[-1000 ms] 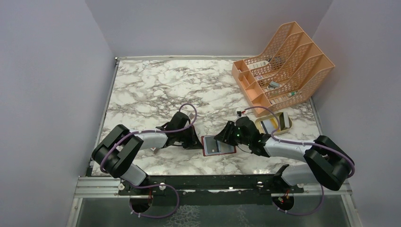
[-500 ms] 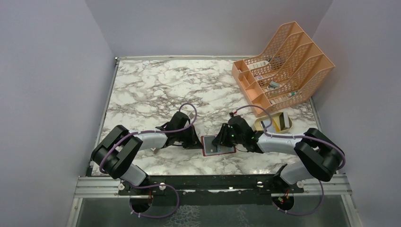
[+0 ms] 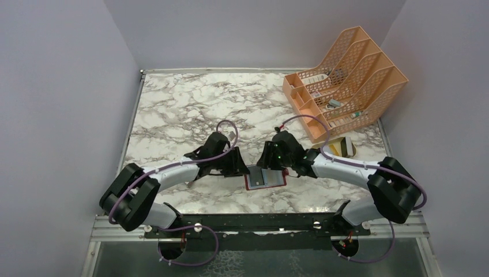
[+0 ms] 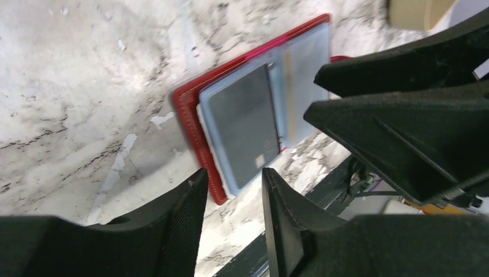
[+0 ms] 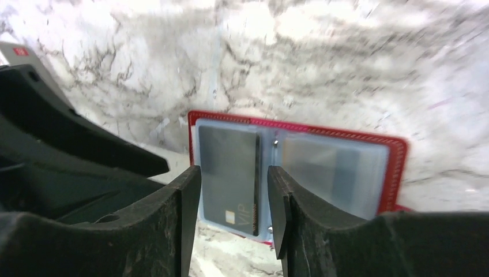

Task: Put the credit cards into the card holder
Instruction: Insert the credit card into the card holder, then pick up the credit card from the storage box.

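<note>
The dark red card holder (image 3: pixel 281 183) lies open on the marble near the front edge, its clear inner sleeves facing up. A dark card marked VIP (image 5: pixel 228 173) sits in its left sleeve and also shows in the left wrist view (image 4: pixel 245 130). My left gripper (image 3: pixel 240 168) is open and empty just left of the holder (image 4: pixel 190 109). My right gripper (image 3: pixel 269 164) is open and empty, hovering over the holder's far edge (image 5: pixel 398 167). A gold and black card (image 3: pixel 345 145) stands in the beige tray, partly hidden by my right arm.
The beige oval tray (image 3: pixel 353 151) lies right of the holder, behind my right arm. An orange mesh file rack (image 3: pixel 346 81) fills the far right corner. A small white box with a red mark (image 5: pixel 17 52) lies near my left gripper. The table's front rail runs just below the holder.
My right gripper has moved left and farther back over the holder. My left arm has lifted slightly, away from the holder's left edge. The holder has slid a little to the left.
</note>
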`<state>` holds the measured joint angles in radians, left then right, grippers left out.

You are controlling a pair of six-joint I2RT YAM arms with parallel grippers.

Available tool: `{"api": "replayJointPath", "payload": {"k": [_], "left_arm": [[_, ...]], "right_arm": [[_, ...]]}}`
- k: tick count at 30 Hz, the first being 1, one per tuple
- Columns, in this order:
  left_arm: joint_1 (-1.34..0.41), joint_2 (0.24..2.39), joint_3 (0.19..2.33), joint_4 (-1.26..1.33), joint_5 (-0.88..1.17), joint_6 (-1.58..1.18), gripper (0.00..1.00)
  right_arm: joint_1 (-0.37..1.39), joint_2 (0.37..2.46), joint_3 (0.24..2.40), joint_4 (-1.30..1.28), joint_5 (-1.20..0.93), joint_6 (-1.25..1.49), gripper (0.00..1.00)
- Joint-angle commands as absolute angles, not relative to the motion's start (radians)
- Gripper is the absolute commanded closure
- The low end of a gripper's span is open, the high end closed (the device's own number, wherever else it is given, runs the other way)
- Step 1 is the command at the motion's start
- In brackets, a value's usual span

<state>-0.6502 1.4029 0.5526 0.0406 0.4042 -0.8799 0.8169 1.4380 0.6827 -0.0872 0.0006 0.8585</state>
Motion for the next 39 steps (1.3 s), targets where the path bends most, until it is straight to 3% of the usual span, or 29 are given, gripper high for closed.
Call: {"api": "replayJointPath", "payload": {"k": [1, 6, 11, 12, 13, 22, 39], "left_arm": [[-0.655, 1.303, 0.605, -0.033, 0.317, -0.81, 0.55], [-0.655, 1.226, 0.665, -0.13, 0.277, -0.742, 0.46], [-0.655, 1.155, 0.739, -0.229, 0.282, -0.648, 0.23], [-0.656, 1.141, 0.745, -0.244, 0.284, -0.631, 0.08], [-0.656, 1.124, 0.753, -0.259, 0.288, -0.617, 0.02], [-0.655, 1.064, 0.8, -0.381, 0.348, -0.467, 0.01], [-0.646, 1.091, 0.806, -0.369, 0.406, -0.389, 0.01]], "right_arm": [[0.819, 1.383, 0.777, -0.303, 0.235, 0.72, 0.51], [0.798, 1.396, 0.896, -0.466, 0.426, 0.627, 0.42], [0.765, 1.416, 1.025, -0.616, 0.685, 0.522, 0.41], [0.758, 1.412, 1.034, -0.62, 0.732, 0.497, 0.41], [0.747, 1.405, 1.039, -0.617, 0.778, 0.467, 0.4], [0.479, 1.408, 1.035, -0.598, 0.739, 0.227, 0.39], [0.266, 1.543, 0.948, -0.495, 0.874, 0.032, 0.45]]}}
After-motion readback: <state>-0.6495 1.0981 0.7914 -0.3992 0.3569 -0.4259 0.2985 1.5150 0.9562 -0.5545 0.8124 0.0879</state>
